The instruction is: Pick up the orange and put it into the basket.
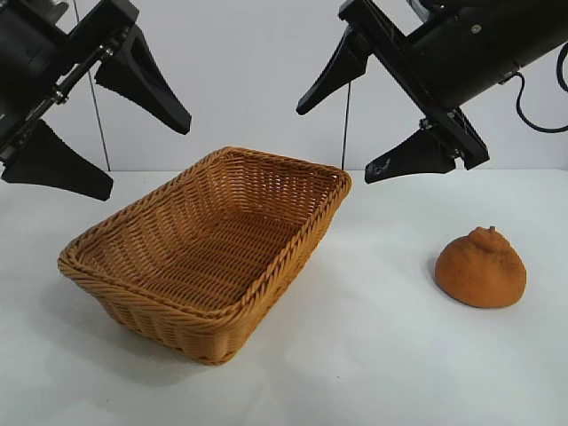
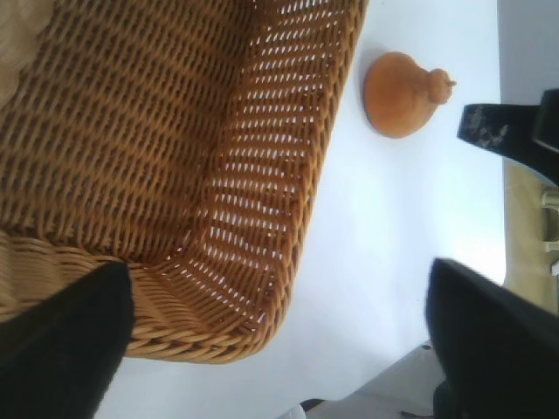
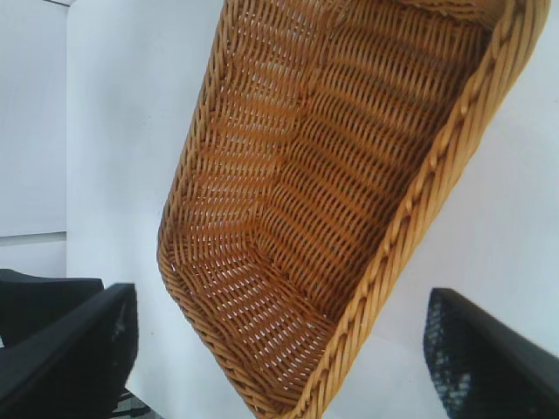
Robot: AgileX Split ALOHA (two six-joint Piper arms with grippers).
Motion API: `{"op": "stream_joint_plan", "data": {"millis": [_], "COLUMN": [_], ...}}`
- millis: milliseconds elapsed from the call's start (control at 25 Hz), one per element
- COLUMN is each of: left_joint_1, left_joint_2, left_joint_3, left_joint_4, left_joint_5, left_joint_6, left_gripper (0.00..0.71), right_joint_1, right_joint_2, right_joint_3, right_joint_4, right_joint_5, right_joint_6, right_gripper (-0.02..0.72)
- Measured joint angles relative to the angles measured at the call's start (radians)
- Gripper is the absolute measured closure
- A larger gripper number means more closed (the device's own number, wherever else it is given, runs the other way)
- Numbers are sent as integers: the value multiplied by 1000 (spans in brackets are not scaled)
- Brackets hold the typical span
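- I see the orange (image 1: 480, 267) sitting on the white table, stem knob up, rough dull-orange skin, well apart from the basket on its left.
- I see the basket (image 1: 133, 305), tan woven wicker with a braided rim, standing upright, angled and empty.

No readable text, label, brand, number or sign was spotted anywhere in these shots, tbh. Nothing legible was found printed on any surface that could be seen.
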Motion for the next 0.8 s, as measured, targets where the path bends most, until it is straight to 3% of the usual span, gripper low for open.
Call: {"op": "stream_joint_plan", "data": {"millis": [800], "left_joint_1": [0], "left_joint_2": [0], "left_joint_3": [0], "left_joint_4": [0], "left_joint_5": [-33], "left_joint_6": [0], "left_gripper": [66], "right_joint_1": [0], "right_joint_2": [0], "right_joint_3": [0], "right_joint_4": [0], "right_joint_5": [1], "right_joint_6": [0], "right_gripper": [94]}}
